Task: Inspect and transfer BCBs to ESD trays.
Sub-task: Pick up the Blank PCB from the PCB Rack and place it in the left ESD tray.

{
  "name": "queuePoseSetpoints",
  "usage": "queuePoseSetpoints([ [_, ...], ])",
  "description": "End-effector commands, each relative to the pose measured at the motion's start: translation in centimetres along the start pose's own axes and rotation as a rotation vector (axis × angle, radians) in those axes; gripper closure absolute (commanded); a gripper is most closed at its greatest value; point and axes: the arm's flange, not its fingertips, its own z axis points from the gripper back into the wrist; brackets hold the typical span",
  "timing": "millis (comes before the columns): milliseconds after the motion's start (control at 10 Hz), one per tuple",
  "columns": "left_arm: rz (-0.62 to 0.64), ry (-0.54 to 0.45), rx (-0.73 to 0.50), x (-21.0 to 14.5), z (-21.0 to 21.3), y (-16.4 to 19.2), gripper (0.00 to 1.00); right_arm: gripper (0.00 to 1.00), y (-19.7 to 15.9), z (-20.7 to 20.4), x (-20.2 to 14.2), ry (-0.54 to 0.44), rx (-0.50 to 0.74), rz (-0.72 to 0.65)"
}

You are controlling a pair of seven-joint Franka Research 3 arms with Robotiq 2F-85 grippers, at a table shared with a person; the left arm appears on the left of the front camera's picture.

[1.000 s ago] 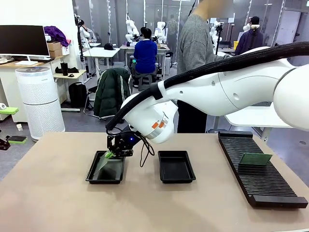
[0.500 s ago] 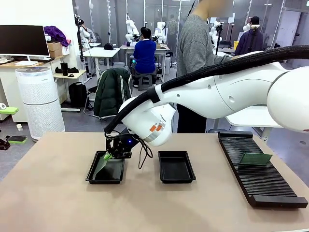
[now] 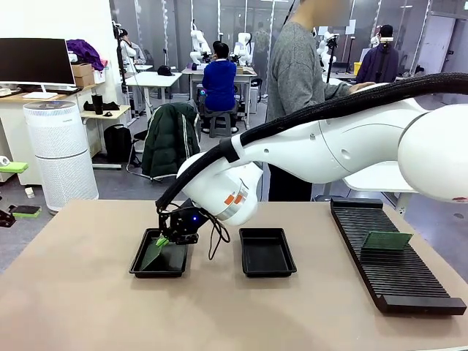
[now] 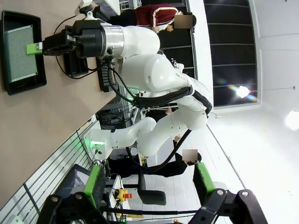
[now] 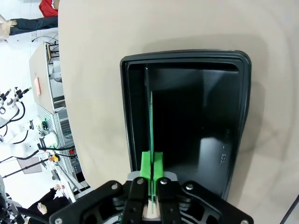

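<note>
My right gripper (image 3: 162, 239) has reached across to the left ESD tray (image 3: 139, 271) and is shut on the top edge of a green BCB (image 3: 154, 253). The BCB leans steeply, its lower edge down inside that tray. From the right wrist, the BCB (image 5: 151, 130) runs edge-on from the green pads (image 5: 145, 164) along the tray's (image 5: 187, 57) left wall. The left wrist view shows the speckled BCB (image 4: 21, 53) in the tray (image 4: 7, 86). A second ESD tray (image 3: 268, 272) sits beside the first. My left gripper (image 4: 149, 186) is open, holding nothing.
A long black ribbed rack (image 3: 398, 281) lies at the right of the table, with another BCB (image 3: 386, 240) standing in its slots. A person in a grey sweater (image 3: 296, 73) stands at the far side. Bare tabletop lies in front of both trays.
My right gripper has sunk a little down and to the left, bringing the BCB lower into the left tray. The left gripper has stayed open.
</note>
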Motion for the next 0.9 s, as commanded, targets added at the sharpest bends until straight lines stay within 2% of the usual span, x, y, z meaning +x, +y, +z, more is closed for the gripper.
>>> queuePoseSetpoints([
  [0,0.0,0.0,0.0,-0.2,0.1,0.0,0.0,0.78,0.4,0.0,-0.5,-0.033,-0.013,-0.022],
  [400,0.0,0.0,0.0,-0.2,0.1,0.0,0.0,0.38,0.4,1.6,-0.3,-0.016,-0.053,-0.016],
  [800,0.0,0.0,0.0,-0.2,0.1,0.0,0.0,0.0,2.2,2.5,0.9,0.043,-0.121,0.021],
])
